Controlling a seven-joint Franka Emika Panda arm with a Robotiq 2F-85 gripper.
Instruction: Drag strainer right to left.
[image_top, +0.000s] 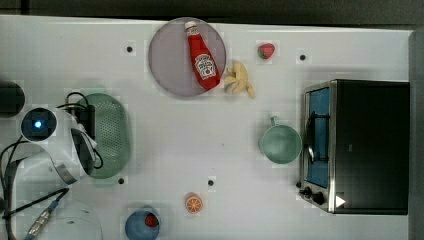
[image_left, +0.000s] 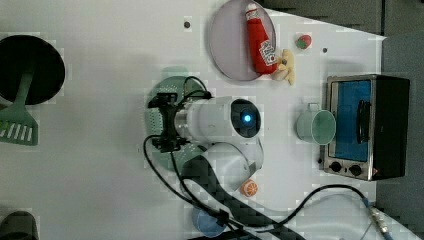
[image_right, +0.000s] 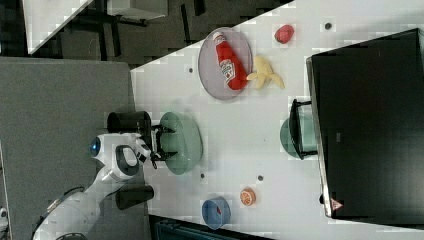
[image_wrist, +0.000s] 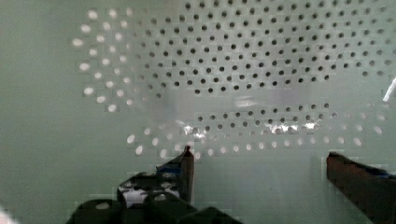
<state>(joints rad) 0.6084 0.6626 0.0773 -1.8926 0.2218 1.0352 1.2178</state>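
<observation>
One green mug (image_top: 280, 144) well apart from strainer (image_top: 111, 132), toaster oven (image_top: 357, 146) beside.

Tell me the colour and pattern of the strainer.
Pale mint green, dotted with a grid of small holes; the strainer shows best in the wrist view.

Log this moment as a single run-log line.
pincer open inside strainer | strainer at top view's left end | mug by oven
</observation>
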